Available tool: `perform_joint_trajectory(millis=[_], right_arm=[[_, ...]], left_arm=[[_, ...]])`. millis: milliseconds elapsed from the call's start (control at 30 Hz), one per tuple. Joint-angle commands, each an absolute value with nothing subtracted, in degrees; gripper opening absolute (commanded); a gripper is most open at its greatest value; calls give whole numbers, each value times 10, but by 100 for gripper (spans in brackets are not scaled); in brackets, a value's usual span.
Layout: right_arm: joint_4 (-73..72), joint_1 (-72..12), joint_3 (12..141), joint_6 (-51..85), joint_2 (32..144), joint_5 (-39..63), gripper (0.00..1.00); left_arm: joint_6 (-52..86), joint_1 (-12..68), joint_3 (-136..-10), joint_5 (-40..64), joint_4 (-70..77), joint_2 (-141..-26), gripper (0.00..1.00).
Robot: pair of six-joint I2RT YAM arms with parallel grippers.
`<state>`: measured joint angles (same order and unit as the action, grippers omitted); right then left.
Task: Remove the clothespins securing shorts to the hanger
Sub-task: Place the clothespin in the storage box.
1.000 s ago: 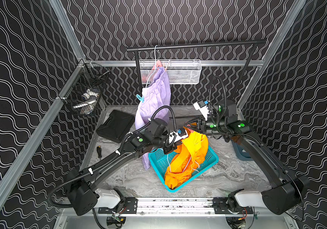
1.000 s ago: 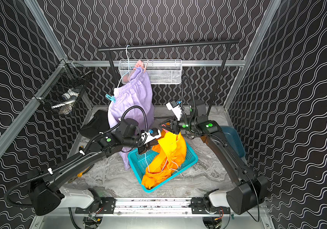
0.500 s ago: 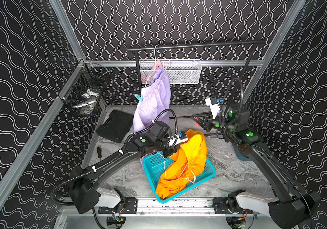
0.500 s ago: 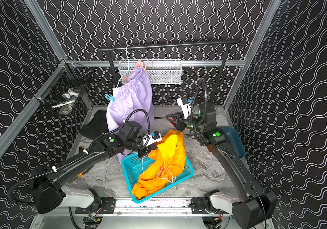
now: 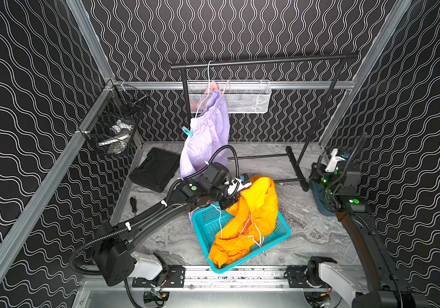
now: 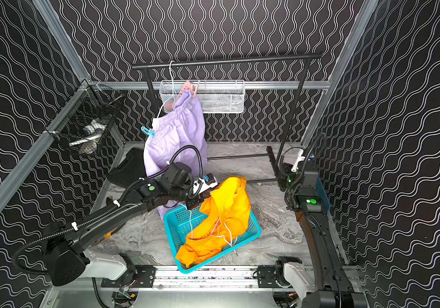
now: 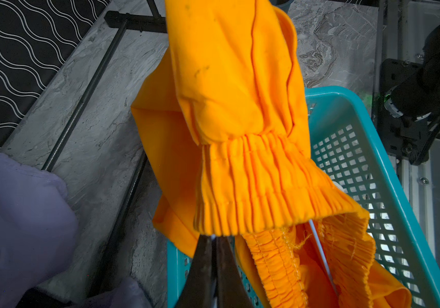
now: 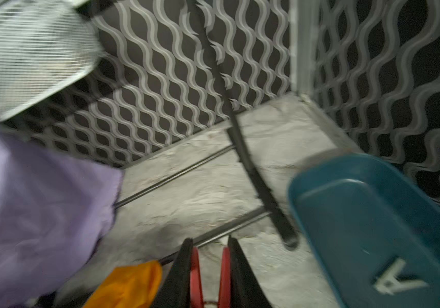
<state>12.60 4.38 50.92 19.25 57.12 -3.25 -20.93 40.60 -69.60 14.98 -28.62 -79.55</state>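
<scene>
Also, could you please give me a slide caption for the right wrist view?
Right gripper pinching a red clothespin near a teal bin that holds a whitish clothespin.

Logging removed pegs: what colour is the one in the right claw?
Red; the clothespin shows best in the right wrist view.

middle: teal basket (image 5: 200,221), orange shorts (image 5: 259,205) heaped over it, blocked
back left: lilac shorts (image 5: 208,138) hang low off the rack (image 5: 264,60)
right of basket: bare surface (image 5: 315,229), loads of room
far right: blue tray (image 8: 368,226) just beside rack foot (image 8: 264,197)
</scene>
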Motion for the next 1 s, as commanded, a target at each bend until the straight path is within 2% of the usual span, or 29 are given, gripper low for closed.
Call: perform_joint_trajectory(millis=[0, 267, 500, 700, 867, 967], right_arm=[[132, 84, 492, 269, 588, -169, 24], [132, 167, 487, 360, 694, -226, 25], [141, 197, 491, 395, 769, -209, 27], [139, 200, 493, 393, 792, -213, 36], [165, 199, 527, 392, 808, -215, 52], [183, 199, 545, 397, 808, -196, 54]], left_arm=[[-213, 406, -698, 143, -275, -787, 0], [-209, 407, -697, 145, -272, -782, 0], [-210, 406, -698, 145, -273, -782, 0], [-211, 407, -696, 144, -271, -778, 0], [-211, 406, -695, 142, -272, -776, 0], [-210, 406, -694, 142, -271, -777, 0]])
